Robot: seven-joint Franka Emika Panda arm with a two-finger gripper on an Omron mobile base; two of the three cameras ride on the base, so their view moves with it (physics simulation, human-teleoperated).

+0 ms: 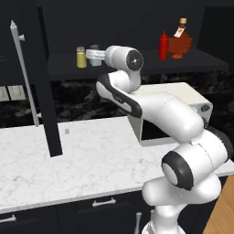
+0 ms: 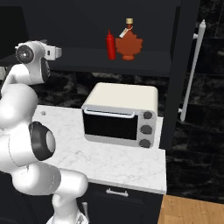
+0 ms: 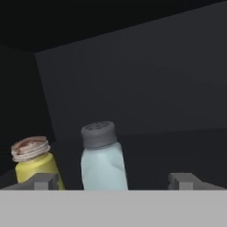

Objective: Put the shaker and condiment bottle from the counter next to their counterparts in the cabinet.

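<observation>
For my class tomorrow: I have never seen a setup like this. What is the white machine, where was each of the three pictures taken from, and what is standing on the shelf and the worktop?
The white machine is a robot arm on a movable base in a rendered kitchen. Two pictures come from cameras on the base, behind the arm to its left and right; the third comes from a camera on its hand.

The arm reaches up to the black shelf of the cabinet, whose door stands open. Its pincer is open, with the pale blue-grey shaker standing upright between the two fingertips, beside the yellow shaker. The fingertips are not touching it.

Further along the shelf, the red condiment bottle stands next to the brown bottle.

On the white marble counter sits a cream toaster oven.
</observation>
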